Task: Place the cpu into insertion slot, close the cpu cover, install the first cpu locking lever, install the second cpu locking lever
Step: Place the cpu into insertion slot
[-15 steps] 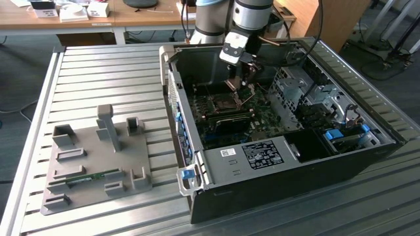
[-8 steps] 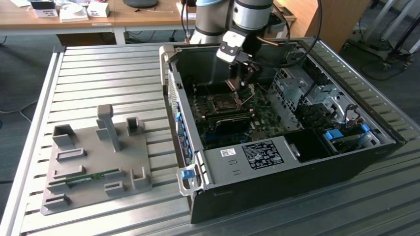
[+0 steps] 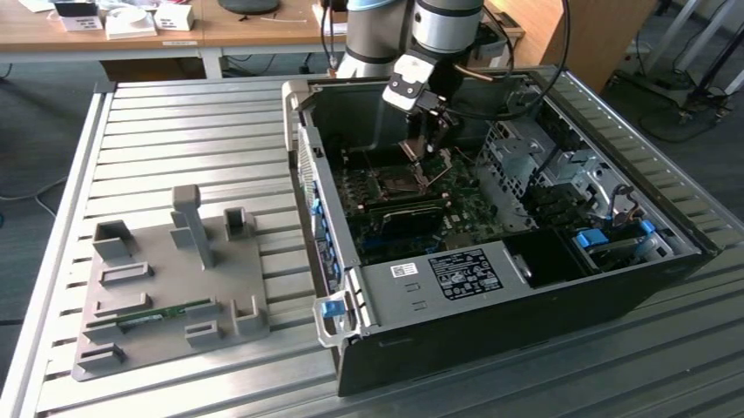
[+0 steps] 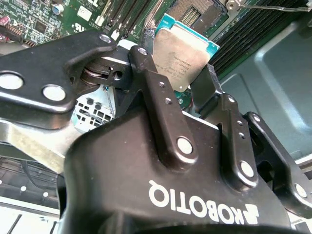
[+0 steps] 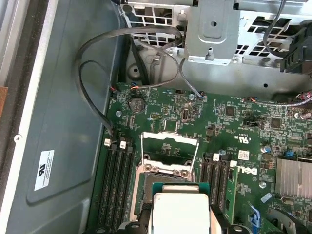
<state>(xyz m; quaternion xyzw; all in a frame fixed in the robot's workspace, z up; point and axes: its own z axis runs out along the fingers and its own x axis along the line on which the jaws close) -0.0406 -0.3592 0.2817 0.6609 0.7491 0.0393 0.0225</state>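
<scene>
Now: black two-finger gripper (image 4: 178,64) closed onto small thin square cpu (image 4: 183,51) with pale silver-grey face, fingers (image 4: 146,63) pinching opposite edges. Chip held above small square dark insertion slot (image 5: 156,181) with silver metal rim, not seated. Square silver metal frame cpu cover (image 5: 168,137) stands raised, hinged open. Green circuit board (image 5: 234,122) lies inside open dark computer case (image 3: 500,296).

From my console the chip (image 4: 181,51) shows a pale, dull metal face, and the fingers (image 4: 163,97) beside it are matt black. The cover (image 5: 168,137) is bare bright metal, the circuit board (image 5: 234,122) glossy green, and the table (image 3: 174,131) ribbed, satin-grey metal.
</scene>
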